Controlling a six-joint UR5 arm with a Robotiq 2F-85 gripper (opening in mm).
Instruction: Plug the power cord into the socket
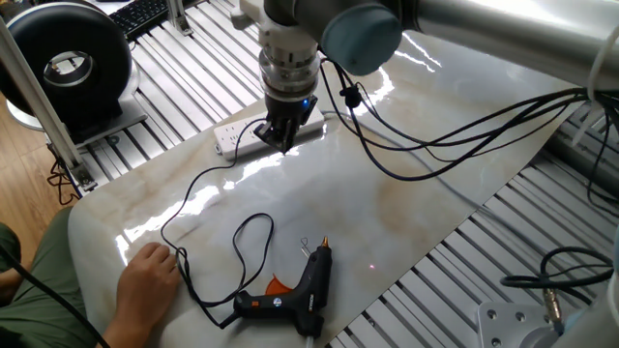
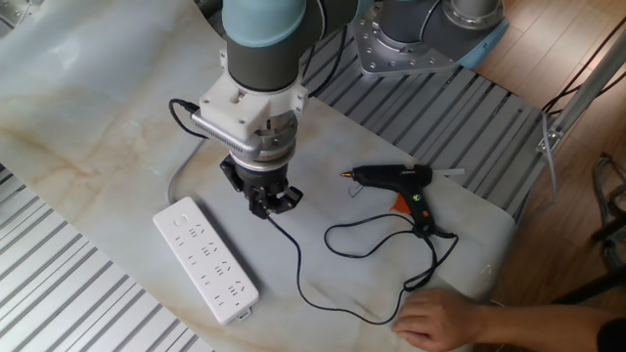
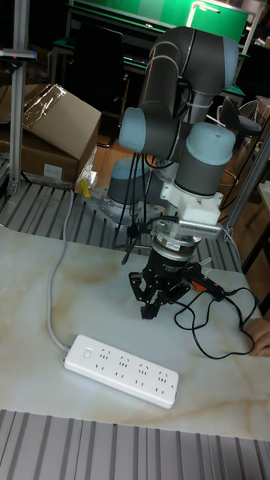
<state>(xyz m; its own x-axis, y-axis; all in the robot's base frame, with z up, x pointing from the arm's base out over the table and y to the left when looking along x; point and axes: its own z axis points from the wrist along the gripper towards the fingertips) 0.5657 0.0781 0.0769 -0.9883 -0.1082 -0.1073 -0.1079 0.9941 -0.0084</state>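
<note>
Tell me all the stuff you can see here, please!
Power strip: one, white, on the marble table, with a pale grey cable.
Power cord: one, thin black, looping across the table from the glue gun up to the gripper.
Glue gun: one, black with orange bits, lying on the table.
Table: one, pale marble top on metal slats.
Fan: one, black ring shape, beside the table.
Keyboard: one, black, at the far edge.
Cardboard box: one, brown, on the floor behind.
Person's hand: one, resting on the table edge near the cord.
Robot arm: one, grey with blue joints.
Gripper: one, black, just above the table next to the strip, closed on the cord's plug end.
</note>
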